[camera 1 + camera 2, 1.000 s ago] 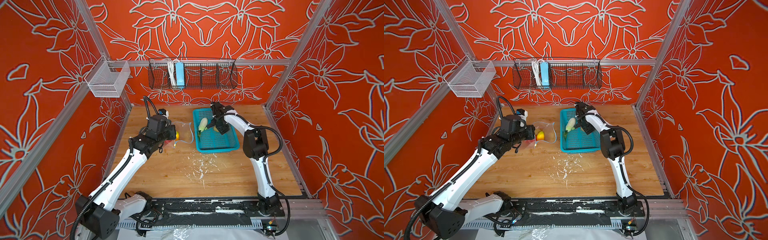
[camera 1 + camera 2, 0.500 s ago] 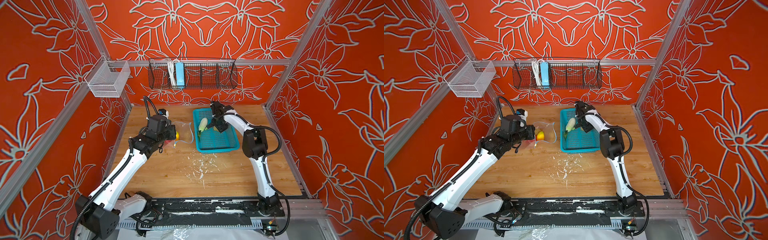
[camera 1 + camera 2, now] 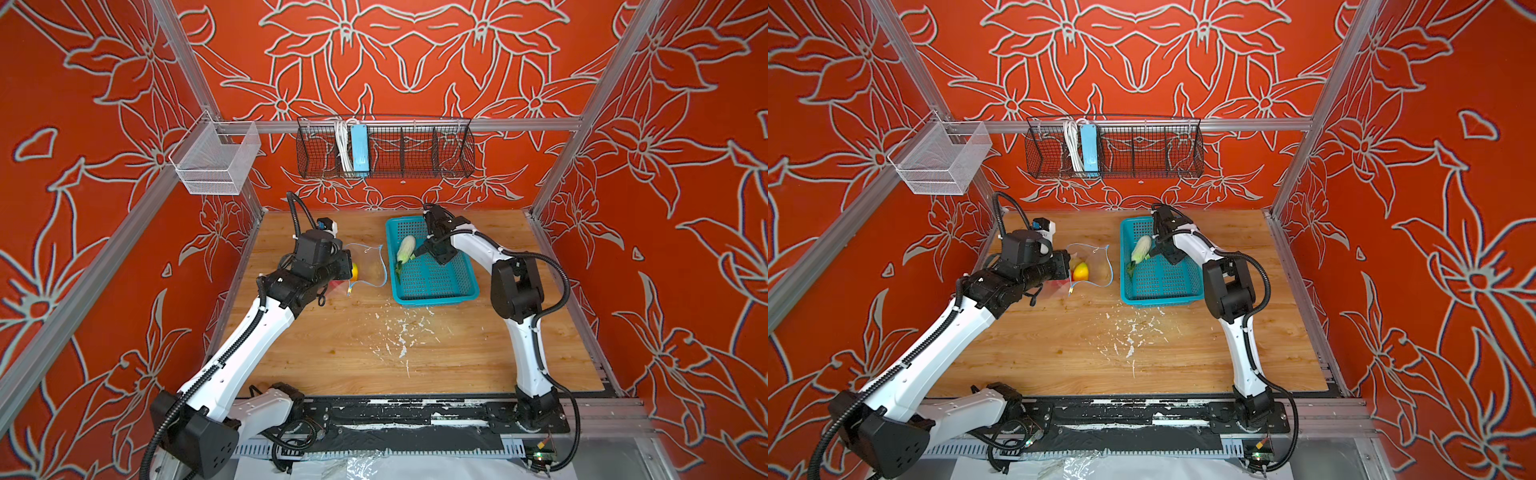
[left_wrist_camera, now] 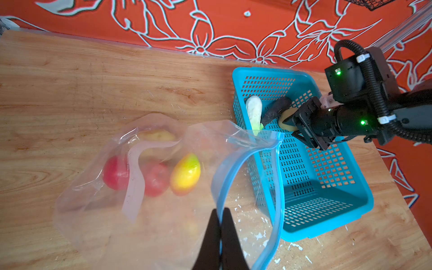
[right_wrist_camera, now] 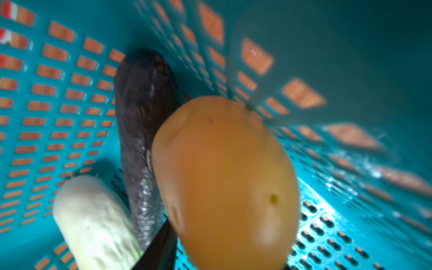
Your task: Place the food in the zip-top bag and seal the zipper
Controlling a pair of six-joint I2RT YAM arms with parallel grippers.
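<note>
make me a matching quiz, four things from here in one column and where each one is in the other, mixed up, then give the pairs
Things
1. red-yellow fruit
2. eggplant
3. basket potato
4. leafy vegetable

Places
A. between the fingers of the right gripper
B. against the wall of the teal basket on the bag's side
C. inside the zip-top bag, beside a tomato
D. lying in the basket between the leafy vegetable and the basket potato

Pairs: 1-C, 2-D, 3-A, 4-B
</note>
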